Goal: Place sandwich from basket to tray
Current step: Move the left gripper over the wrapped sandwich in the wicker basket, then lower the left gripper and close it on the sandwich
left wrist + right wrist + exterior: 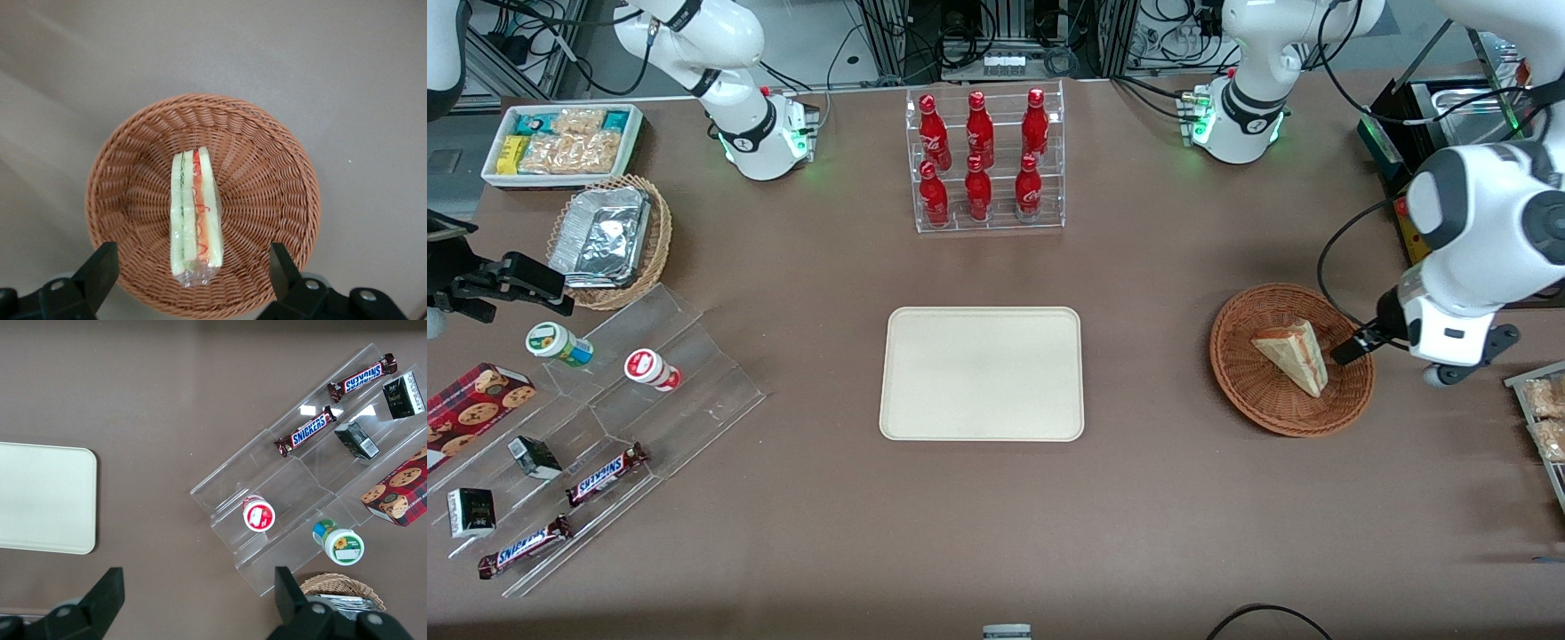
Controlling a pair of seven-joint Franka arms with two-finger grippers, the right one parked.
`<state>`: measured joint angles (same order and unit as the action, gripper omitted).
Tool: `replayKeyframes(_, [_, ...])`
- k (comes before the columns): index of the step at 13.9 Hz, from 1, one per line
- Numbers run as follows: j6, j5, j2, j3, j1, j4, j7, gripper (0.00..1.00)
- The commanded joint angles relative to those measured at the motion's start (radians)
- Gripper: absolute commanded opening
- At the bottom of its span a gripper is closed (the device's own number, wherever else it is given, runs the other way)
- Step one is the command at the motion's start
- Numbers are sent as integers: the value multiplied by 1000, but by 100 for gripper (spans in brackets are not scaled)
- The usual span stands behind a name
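The sandwich, a pale wedge in clear wrap with red and green filling, lies in the reddish-brown basket toward the working arm's end of the table. My left gripper hangs over the basket's rim, just beside the sandwich. In the left wrist view the gripper is open and empty above the basket. Its two black fingers stand wide on either side of the sandwich, apart from it. The cream tray lies empty at the table's middle and also shows in the right wrist view.
A clear rack of red bottles stands farther from the front camera than the tray. A tan basket with foil containers, a white bin of snacks and an acrylic stand with snacks lie toward the parked arm's end.
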<state>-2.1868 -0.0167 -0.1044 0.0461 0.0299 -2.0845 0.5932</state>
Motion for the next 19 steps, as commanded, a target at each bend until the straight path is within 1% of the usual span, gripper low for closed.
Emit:
replayKeyframes(1, [-79, -6, 43, -2, 16, -101, 100, 100])
replayKeyframes(8, [-155, -6, 8, -2, 21, -173, 161, 100])
replayKeyframes(15, [-261, -6, -67, -2, 33, -186, 241, 100])
replayKeyframes(19, [-300, -6, -109, -3, 47, -186, 241, 100])
